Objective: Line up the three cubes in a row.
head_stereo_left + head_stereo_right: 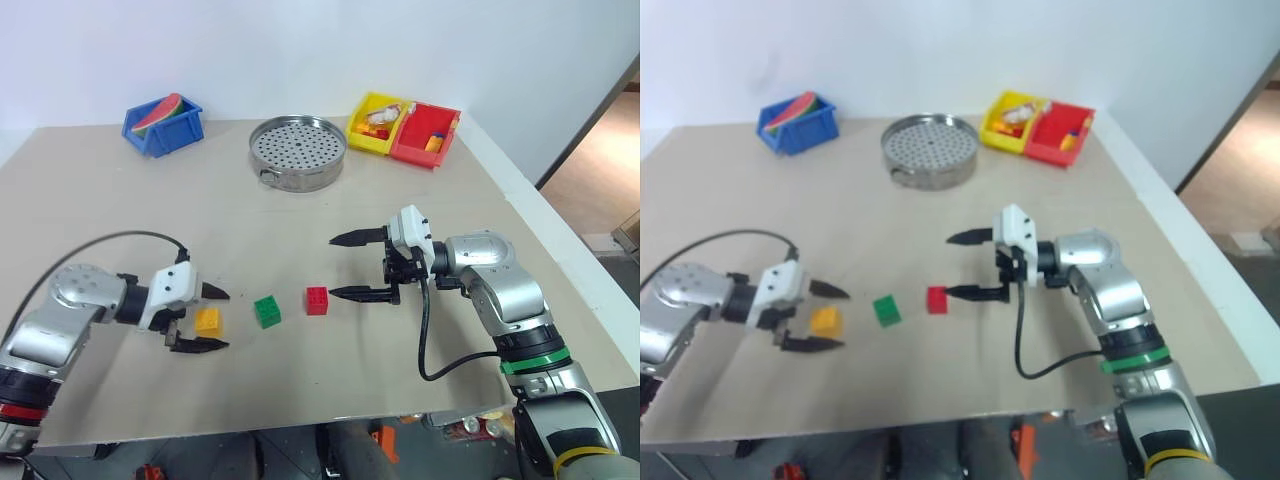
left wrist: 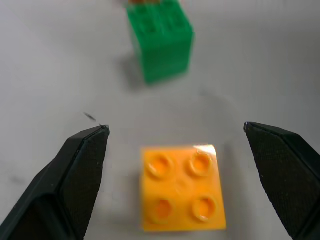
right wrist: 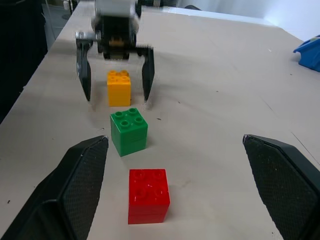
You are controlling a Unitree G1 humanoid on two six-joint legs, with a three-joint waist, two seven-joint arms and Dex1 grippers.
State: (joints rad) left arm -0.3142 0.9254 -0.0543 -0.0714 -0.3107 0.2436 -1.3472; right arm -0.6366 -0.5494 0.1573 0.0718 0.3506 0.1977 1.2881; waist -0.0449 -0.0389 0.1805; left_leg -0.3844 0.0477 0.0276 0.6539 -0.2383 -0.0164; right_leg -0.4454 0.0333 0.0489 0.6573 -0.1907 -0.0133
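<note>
Evidently the placing step is ending: the orange-yellow brick (image 1: pixel 208 321) sits on the table between the spread fingers of the left gripper (image 1: pixel 207 319), ungripped, beside the green brick (image 1: pixel 267 311) and red brick (image 1: pixel 317 300); the right gripper (image 1: pixel 352 266) hangs open near the red one; next, lift the left gripper straight off without nudging the row.

Three cubes (image 1: pixel 265 311) in a row on the table (image 1: pixel 300 230), seemingly apart.
</note>
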